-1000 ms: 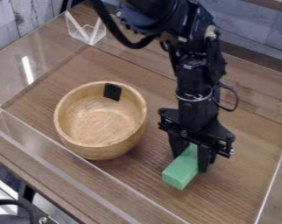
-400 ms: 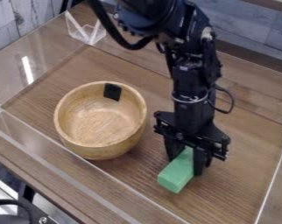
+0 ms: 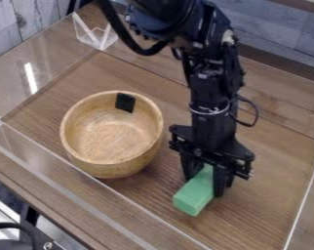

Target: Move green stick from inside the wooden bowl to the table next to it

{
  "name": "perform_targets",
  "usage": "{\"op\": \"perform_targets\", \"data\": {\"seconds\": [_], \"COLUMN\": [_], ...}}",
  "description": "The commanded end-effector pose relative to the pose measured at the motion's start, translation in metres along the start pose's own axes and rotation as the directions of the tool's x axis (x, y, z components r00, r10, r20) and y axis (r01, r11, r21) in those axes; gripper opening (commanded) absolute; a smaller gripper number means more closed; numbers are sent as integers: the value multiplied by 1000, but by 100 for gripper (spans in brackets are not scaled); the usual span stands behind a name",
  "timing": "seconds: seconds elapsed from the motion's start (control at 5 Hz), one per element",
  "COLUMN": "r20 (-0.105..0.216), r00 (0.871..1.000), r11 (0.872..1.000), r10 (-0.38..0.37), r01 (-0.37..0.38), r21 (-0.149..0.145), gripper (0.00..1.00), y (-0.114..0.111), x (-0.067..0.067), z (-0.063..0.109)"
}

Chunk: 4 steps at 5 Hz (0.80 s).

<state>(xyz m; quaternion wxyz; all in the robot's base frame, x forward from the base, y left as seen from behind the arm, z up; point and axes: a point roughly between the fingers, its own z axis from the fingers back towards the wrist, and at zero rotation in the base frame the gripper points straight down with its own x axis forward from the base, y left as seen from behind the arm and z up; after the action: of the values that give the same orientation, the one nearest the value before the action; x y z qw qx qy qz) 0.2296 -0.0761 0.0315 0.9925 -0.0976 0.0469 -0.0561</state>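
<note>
1. Hanging down over the table (image 3: 68,186), the black robot arm (image 3: 215,83) has its gripper (image 3: 210,174) low, at the near right part of the scene.
2. The jaws are pinching the green stick (image 3: 195,194). They hold its far end, and the near end pokes out toward the near side.
3. The stick is bright green, plain and flat. Its sides look straight, and its near end looks like the end of a block. I see no pictures or stripes on the part that shows.
4. It leans a little, with the near end more to the left and the far end more to the right. Black gripper parts hide some of the far end.
5. The stick is outside the bowl, to the right of it and a bit nearer. It is low over the brown wood table. I cannot tell if it touches the wood.
6. The wooden bowl (image 3: 111,136) is round and light tan, with a thick rim. It sits on the left part of the table, apart from the stick.
7. A small black square (image 3: 125,101) is at the far rim of the bowl.
8. See-through walls (image 3: 56,161) go along the table's edges. Some black cords (image 3: 19,229) are past the near left edge.
</note>
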Motion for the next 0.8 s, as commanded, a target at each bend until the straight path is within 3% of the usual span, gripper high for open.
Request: {"op": "perform_targets", "data": {"seconds": [0.0, 0.2, 0.4, 0.6], "r20": [19, 14, 4, 16], "r00": [1000, 1000, 1000, 999], "r11": [1000, 1000, 1000, 999], "r10": [1, 5, 18, 29], "r01": [-1, -4, -18, -29], "r21": [-7, -9, -14, -18], "gripper": [0, 0, 100, 100], "y": [1, 2, 4, 7], "x": [3, 3, 2, 4], "z": [6, 6, 12, 25]}}
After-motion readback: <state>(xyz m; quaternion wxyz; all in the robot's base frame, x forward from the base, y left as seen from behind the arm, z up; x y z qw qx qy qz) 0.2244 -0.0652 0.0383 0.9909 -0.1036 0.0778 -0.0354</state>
